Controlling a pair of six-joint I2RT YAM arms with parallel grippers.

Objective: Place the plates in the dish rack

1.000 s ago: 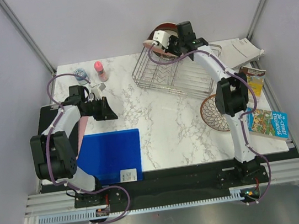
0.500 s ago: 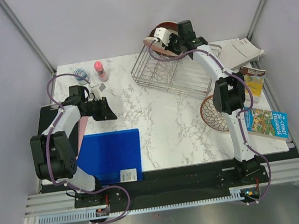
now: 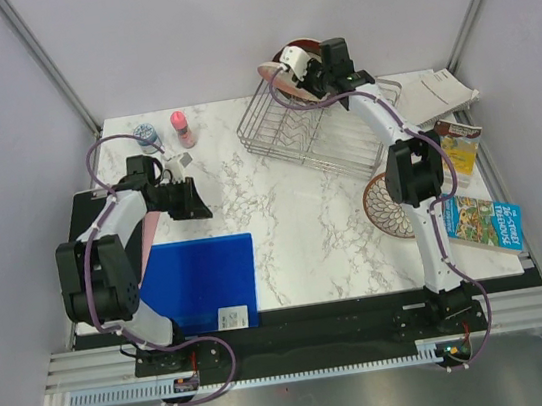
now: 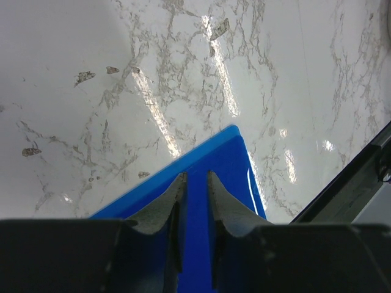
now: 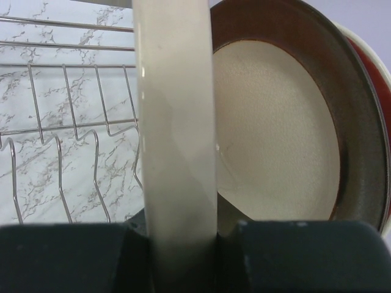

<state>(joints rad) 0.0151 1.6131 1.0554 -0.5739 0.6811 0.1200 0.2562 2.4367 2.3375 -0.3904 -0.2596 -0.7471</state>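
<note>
Plates (image 5: 275,134), four in all. Nearest, petal plate (image 3: 381,210): white with a brown petal pattern, flat on the marble at the right, its right part hidden under the right arm. Farther off, over the rack's (image 3: 328,139) far left end, cream-pink plate (image 5: 177,140): upright, edge-on to the wrist camera, clamped at its rim between the right gripper's (image 3: 302,67) fingers (image 5: 91,256). Seated between dividers or not, impossible to tell. Just behind it, brown-rim plate (image 5: 330,122): cream centre, dark brown rim, standing on edge. Behind that again, only a sliver of the red plate (image 5: 382,91).

Around them, near to far. Blue mat (image 3: 201,278) flat at the near left, a small white tag at its near edge. Pink board (image 3: 150,230) beside it, partly under the left arm. Left gripper (image 4: 195,180) low over the mat's far corner, fingers all but closed with a slim gap, on nothing. Book (image 3: 485,218) at the right edge, just beside the petal plate; a second book (image 3: 459,141) beyond it. Papers (image 3: 437,91) at the far right, beside the rack. Pink bottle (image 3: 182,128) and a small cup (image 3: 146,133) at the far left, well apart from the rack.
</note>
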